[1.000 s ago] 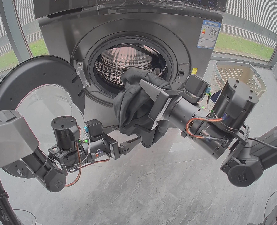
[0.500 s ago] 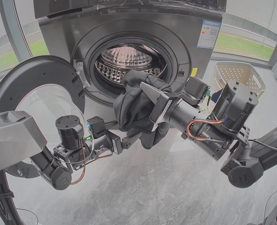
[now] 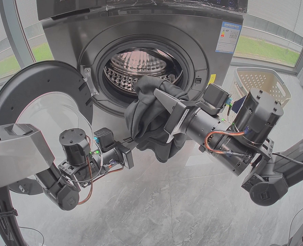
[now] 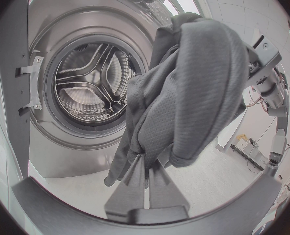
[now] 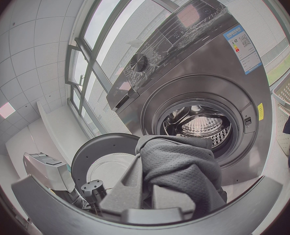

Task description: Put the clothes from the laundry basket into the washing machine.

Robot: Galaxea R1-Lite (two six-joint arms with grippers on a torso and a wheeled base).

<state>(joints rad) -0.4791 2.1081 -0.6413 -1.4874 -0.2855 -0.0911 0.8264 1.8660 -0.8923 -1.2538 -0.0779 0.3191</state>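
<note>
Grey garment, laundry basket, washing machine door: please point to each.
grey garment (image 3: 144,117): head view, on its hanging fold.
laundry basket (image 3: 260,81): head view, on its perforated wall.
washing machine door (image 3: 38,79): head view, on its dark rim.

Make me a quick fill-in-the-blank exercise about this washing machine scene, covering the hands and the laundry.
1. The right hand holds a garment coloured dark ____.
2. The door of the washing machine stands ____.
3. The left hand pinches the garment from ____.
4. The laundry basket stands on the robot's ____ side of the machine.
Missing words: grey, open, below, right.
</note>
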